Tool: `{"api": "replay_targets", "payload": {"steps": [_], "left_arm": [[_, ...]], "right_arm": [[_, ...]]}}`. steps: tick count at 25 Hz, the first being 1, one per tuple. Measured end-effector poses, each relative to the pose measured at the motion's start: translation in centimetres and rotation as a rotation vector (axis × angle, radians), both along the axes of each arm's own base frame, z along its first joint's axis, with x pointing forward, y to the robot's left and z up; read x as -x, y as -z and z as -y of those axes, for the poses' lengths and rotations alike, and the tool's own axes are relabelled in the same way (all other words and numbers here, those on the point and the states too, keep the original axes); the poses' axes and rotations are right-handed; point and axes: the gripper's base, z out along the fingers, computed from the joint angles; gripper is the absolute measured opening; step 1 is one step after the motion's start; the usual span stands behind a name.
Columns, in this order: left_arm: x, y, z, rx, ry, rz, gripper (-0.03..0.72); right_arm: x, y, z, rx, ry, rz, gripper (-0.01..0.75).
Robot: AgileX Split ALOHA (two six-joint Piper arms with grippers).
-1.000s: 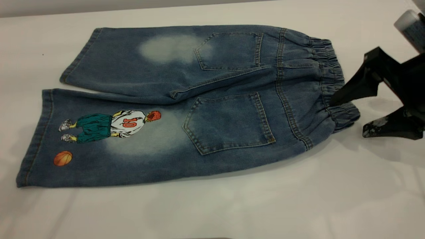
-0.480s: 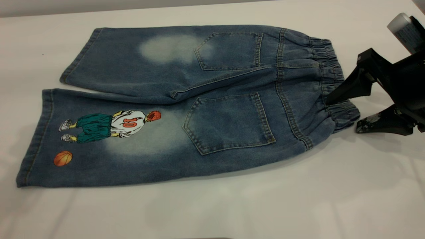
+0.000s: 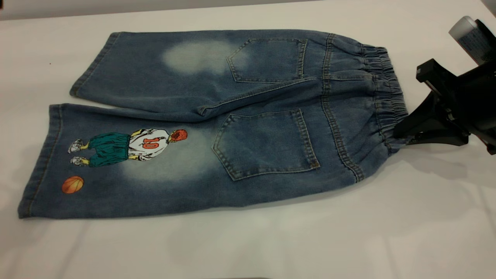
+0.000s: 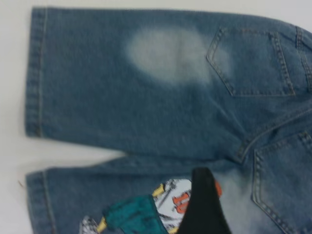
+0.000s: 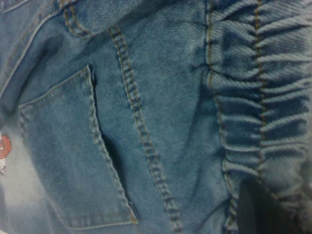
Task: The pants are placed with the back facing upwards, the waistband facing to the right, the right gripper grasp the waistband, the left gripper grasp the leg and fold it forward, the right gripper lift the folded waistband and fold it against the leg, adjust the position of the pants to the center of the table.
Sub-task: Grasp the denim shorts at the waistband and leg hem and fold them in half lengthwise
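I see my right tool (image 3: 399,135) clamped on the waistband (image 3: 387,104) at the pants' (image 3: 217,124) right end on the desk (image 3: 271,240).

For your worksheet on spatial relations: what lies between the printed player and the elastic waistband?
In the exterior view, a back patch pocket lies between the printed player and the waistband.

Even, soft light covers my surface (image 3: 248,240), bright without hard glare. My right pincer (image 3: 403,135) throws a faint grey shadow just beneath and behind itself. A thin shadow lines the near hem of the pants (image 3: 217,124). My left pincer (image 4: 202,204) shows as a blurred dark wedge close to its lens. Beside my right pincer, the denim looks soft, dim, slightly smeared.
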Motion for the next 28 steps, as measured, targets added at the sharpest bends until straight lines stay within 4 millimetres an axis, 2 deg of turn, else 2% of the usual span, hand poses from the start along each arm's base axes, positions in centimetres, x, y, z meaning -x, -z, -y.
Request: {"api": "replay_targets", "payload": {"steps": [4,8,14,17,28], "left_arm": [[-0.3,2.0,0.3,0.033,0.025,-0.129,0.484],[-0.4,4.9,0.4,0.053,0.024,-0.314,0.484],[-0.2,8.9,0.0,-0.004,0.015,-0.55,0.484],[0.1,9.9,-0.3,-0.035,0.01,-0.624,0.484],[-0.2,12.5,-1.6,-0.156,-0.08,-0.704,0.484]], "right_arm": [[0.0,-0.1,-0.1,-0.012,-0.011,0.007,0.03],[0.0,-0.1,-0.2,-0.012,-0.027,0.019,0.03],[0.0,-0.2,-0.2,-0.012,-0.046,0.035,0.031],[0.0,-0.2,-0.3,-0.016,-0.051,0.037,0.031],[0.2,-0.3,-0.5,-0.031,-0.083,0.044,0.031]]}}
